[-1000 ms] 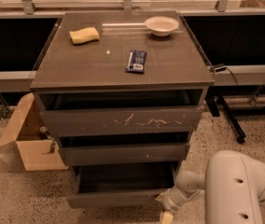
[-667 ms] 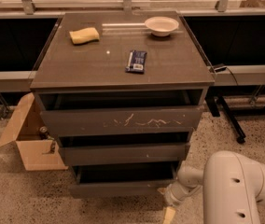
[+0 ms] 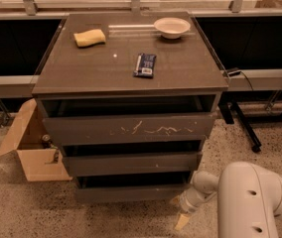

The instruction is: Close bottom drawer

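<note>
The bottom drawer [image 3: 131, 193] is the lowest, plain dark grey-brown front of a three-drawer cabinet. It stands only a little forward of the cabinet, with a thin dark gap above its front. My gripper [image 3: 179, 213] is low at the drawer's right front corner, just above the floor, at the end of my white arm [image 3: 255, 202]. Its pale fingertips [image 3: 181, 221] point down and left, close to the drawer's right end.
The top drawer [image 3: 128, 128] with pale scratch marks and the middle drawer [image 3: 131, 161] stand slightly open. On the cabinet top lie a yellow sponge [image 3: 90, 37], a dark snack packet [image 3: 145, 65] and a white bowl [image 3: 172, 27]. An open cardboard box [image 3: 32, 152] sits on the floor at left.
The bottom drawer has slid in from well open to nearly shut. My gripper has moved inward with it, toward the cabinet.
</note>
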Available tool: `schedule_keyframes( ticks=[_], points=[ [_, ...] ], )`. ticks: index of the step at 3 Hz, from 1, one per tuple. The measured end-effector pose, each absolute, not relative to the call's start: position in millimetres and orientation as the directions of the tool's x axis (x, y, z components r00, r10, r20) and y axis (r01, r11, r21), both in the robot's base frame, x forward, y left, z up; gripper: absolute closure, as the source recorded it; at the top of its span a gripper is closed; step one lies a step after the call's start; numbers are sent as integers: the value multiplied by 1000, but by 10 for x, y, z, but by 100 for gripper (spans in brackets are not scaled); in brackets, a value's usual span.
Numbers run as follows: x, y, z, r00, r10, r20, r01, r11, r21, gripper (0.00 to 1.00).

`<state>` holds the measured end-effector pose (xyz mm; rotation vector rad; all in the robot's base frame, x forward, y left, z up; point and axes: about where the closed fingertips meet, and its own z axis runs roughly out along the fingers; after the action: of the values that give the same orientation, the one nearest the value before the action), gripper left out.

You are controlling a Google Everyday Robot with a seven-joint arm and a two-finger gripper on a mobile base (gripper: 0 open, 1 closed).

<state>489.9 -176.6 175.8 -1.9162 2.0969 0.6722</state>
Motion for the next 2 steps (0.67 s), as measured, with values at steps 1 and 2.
schedule_keyframes(
  ticks=[1, 2],
  points=[
    [5014, -1889, 1811, -123, -876, -466, -987, 60, 149, 1],
    [5137, -2034, 1866, -136, -868, -478, -989, 87, 124, 0]
  ],
)
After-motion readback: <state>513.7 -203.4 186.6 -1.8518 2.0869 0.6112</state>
